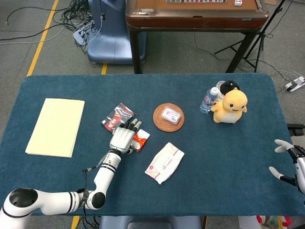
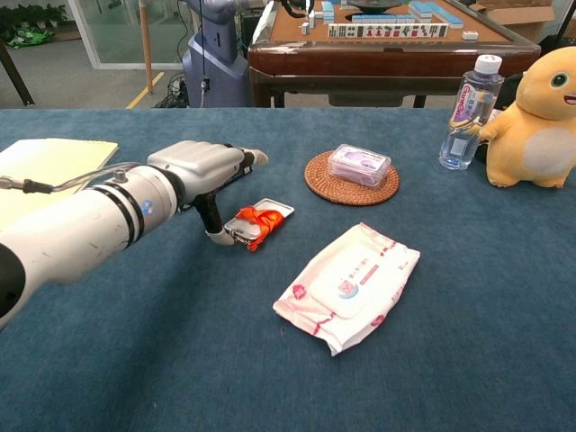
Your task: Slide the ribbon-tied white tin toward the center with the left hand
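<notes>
**Left hand resting against a ribbon-tied tin on a blue counter**

Near the left edge of the blue counter lies a pale yellow notepad, flat and well apart from everything else. Further right sits a dark red-and-black packet, partly hidden in the chest view behind the left hand. That hand lies palm down over the counter, its fingers spread loosely and closed on nothing; one of them touches the near end of the white tin. The tin, tied with an orange-red ribbon, lies flat just left of the counter's middle, between the packet and a pink-and-white pack of wipes. Behind the wipes, a round woven coaster carries a small clear box. Toward the far right corner a water bottle stands upright, touching a yellow plush toy. At the right edge, the right hand hangs over the counter, partly cut off by the frame, with its fingers apart and nothing in them.
</notes>
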